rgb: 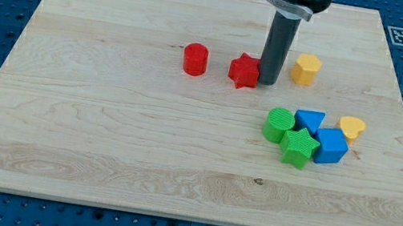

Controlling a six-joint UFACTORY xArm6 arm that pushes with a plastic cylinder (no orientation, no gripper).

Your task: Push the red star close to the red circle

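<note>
The red star [244,71] lies on the wooden board [101,130], above the middle. The red circle [195,58] stands a short way to its left, with a gap between them. My tip [266,83] rests on the board against the star's right side. The dark rod rises from there to the view's top edge.
A yellow hexagon-like block [306,68] lies just right of the rod. A cluster sits lower right: a green circle [279,125], a green star [298,147], two blue blocks [310,120] [331,146] and a yellow heart [352,127].
</note>
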